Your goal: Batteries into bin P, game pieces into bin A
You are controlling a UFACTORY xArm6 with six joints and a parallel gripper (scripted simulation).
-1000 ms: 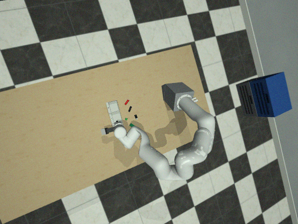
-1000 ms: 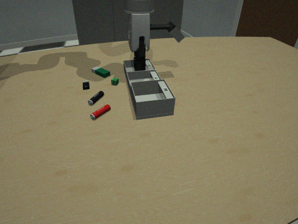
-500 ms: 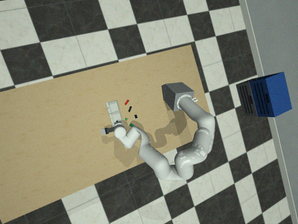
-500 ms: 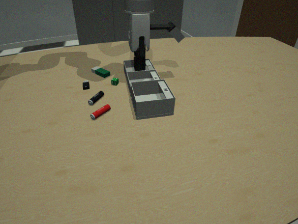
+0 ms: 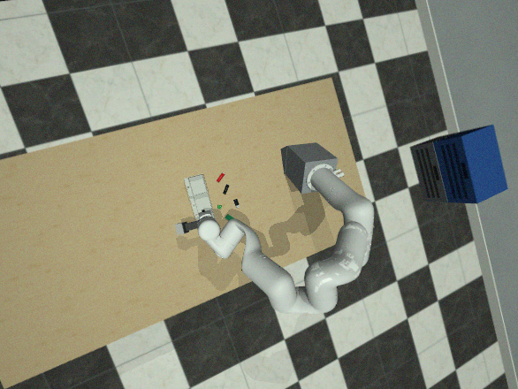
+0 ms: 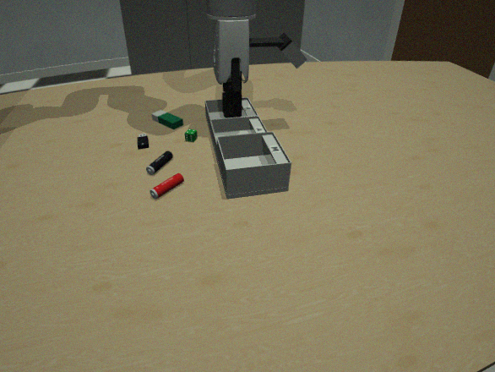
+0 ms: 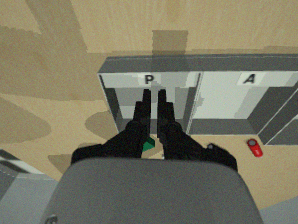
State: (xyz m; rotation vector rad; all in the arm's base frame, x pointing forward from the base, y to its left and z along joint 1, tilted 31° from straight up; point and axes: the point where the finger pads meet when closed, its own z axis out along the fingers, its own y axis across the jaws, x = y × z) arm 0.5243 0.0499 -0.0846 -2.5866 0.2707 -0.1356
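Note:
My gripper (image 6: 232, 114) (image 7: 154, 100) is partly open with nothing seen between its fingertips, which point down inside bin P (image 7: 125, 80) (image 6: 214, 111). Bin A (image 7: 225, 107) (image 6: 234, 125) adjoins it and looks empty. A red battery (image 5: 220, 178) (image 6: 167, 185) (image 7: 255, 148) and a black battery (image 5: 225, 189) (image 6: 160, 162) lie on the table beside the bins. A green die (image 5: 219, 206) (image 6: 191, 135) sits on the table near bin A. The fingers hide part of bin P's floor.
Bin M (image 6: 258, 182) is the third in the row. A black stick with a light end (image 5: 236, 202) (image 6: 143, 141) and a green block with a pale end (image 5: 229, 217) (image 6: 170, 120) lie on the table, on the batteries' side of the bins.

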